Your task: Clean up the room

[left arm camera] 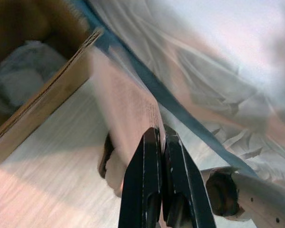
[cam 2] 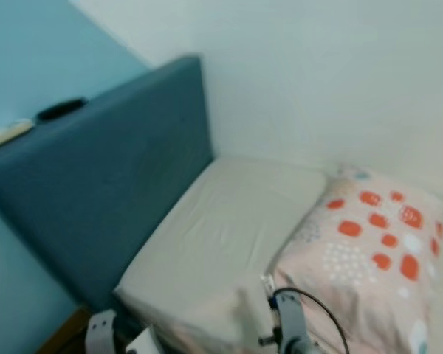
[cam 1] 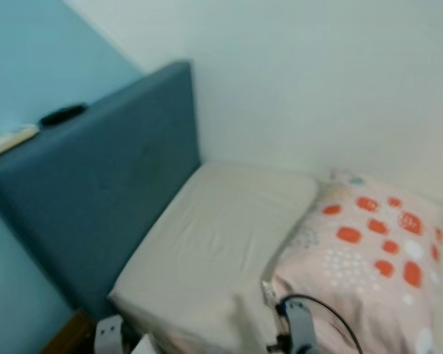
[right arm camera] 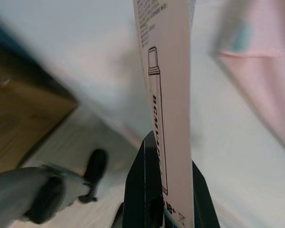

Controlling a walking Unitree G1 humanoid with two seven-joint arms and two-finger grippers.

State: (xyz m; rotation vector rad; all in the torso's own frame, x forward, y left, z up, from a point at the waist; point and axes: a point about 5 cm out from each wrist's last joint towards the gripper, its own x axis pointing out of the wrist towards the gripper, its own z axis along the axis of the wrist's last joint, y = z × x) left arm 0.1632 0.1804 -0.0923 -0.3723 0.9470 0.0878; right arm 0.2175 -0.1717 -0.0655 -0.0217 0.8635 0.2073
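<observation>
Box [right arm camera: 167, 71] clamped in the right claw [right arm camera: 168, 190].
Left claw [left arm camera: 160, 142] pinches pink paper [left arm camera: 128, 104] beside the bed [cam 1: 221, 243].

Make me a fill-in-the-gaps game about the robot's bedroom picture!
1. The headboard of the bed is coloured ____.
2. The pillow has spots that are mostly ____.
3. The right gripper is shut on a long white ____ printed with a drawing of a tube.
4. On the floor by the left gripper stands a brown cardboard ____.

Missing words: blue; orange; box; box
</observation>
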